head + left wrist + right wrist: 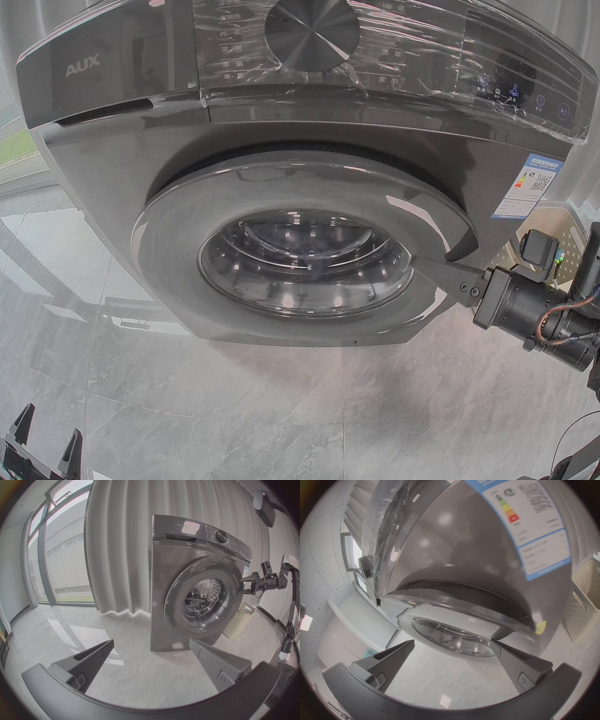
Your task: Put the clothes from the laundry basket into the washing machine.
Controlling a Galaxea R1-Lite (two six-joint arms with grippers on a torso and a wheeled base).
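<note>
Grey and shiny, the washing machine (106,169) stands on the pale tiled floor (250,400). Its big round door (169,250) looks shut, flat against the front. It has a glass window (306,262) in the middle. A round knob (311,28) sits high on the front. A blue and white sticker (528,184) is stuck near the upper right corner.

The right gripper (425,265) is up at the right edge of the door. Its fingers (515,661) are spread apart and hold nothing. One finger tip is just beside the door's rim, but it is too hard to tell if it touches.

The left gripper (50,431) hangs low on the left, well apart from the machine. Its fingers (93,661) are spread wide too, with nothing between them.

The cream laundry basket (553,219), full of little holes, stands on the floor just beside the machine's right side. What lies inside it cannot be seen.

A white curtain (118,558) hangs behind the machine, next to a tall window (62,558).
</note>
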